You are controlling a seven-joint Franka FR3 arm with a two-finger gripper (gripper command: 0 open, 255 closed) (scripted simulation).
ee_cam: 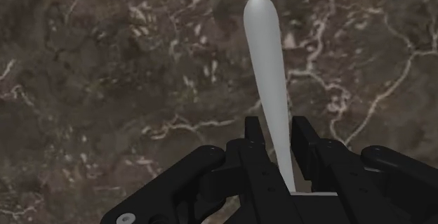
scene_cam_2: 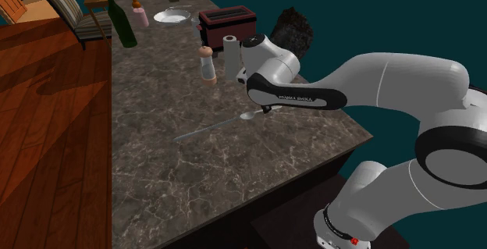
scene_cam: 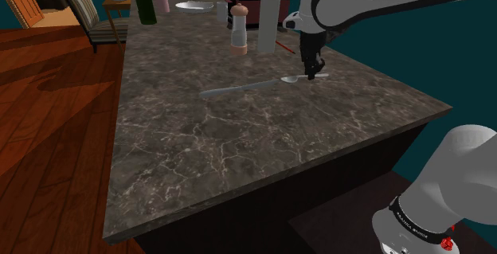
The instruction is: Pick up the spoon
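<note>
Here we are at the grasp itself: the gripper (scene_cam: pixel 315 73) is down low at the dark marbled countertop (scene_cam: pixel 239 157), right of centre in the shoulder view, and the spoon (scene_cam: pixel 247 87) lies flat on the stone, its pale handle stretching toward the frame's right while the bowl end sits just left of the gripper. From the second exterior view the same story: spoon (scene_cam_2: pixel 211 127) lying near the middle of the frame, gripper (scene_cam_2: pixel 269 109) poised over its handle just right of the bowl. Now the wrist view, and this is the telling one: the spoon (ee_cam: pixel 263 54) runs straight out from between the fingers (ee_cam: pixel 251 133), which are spread to either side of the narrow neck, close in but with a sliver of gap showing on one side, so I'd call it straddled, not yet pinched. The gripper (ee_cam: pixel 277 128) looks well centred on the shaft. By my reading the approach is done and the squeeze is what's due: close squarely on that thin neck, then lift straight up. The shaft is slim and smooth, so an off-centre pinch could let it pivot or slide. The grinder (scene_cam: pixel 237 29) in the upper middle of the shoulder view stands well clear.
</note>
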